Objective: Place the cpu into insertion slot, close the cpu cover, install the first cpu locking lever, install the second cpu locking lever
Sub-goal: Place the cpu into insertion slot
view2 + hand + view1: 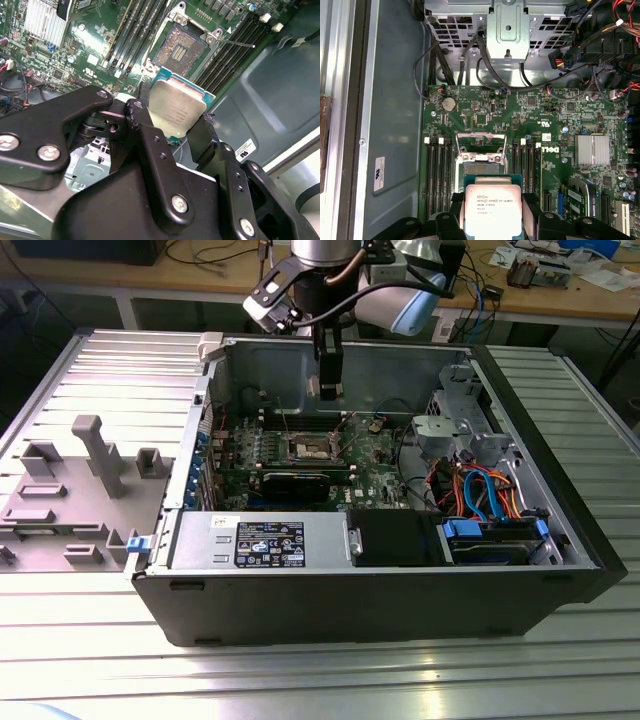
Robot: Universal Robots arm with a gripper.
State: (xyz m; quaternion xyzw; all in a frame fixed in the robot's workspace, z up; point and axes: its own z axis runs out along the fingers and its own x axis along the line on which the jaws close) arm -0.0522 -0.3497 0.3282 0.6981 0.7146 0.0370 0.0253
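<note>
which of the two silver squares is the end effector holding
The cpu, the smooth flat chip with a green rim, clamped in the end effector. The other, a finned heatsink, sits on the motherboard.

The small square cpu (pixel 493 208) has a silver-grey metal top edged teal-green. The jointed metal tool (pixel 171 120) is black with silver screws. The square insertion slot (pixel 181 47) has a brownish pin field and silver rim; the flat circuit board (pixel 485 107) is green. The ribbed aluminium worktop (pixel 300 680) is pale grey.

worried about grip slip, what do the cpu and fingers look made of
cpu: silver-grey metal lid with a dull satin sheen, on a green board rim. fingers: matte black, hard-looking, fixed with screws; coated metal or plastic, can't tell which.
</note>
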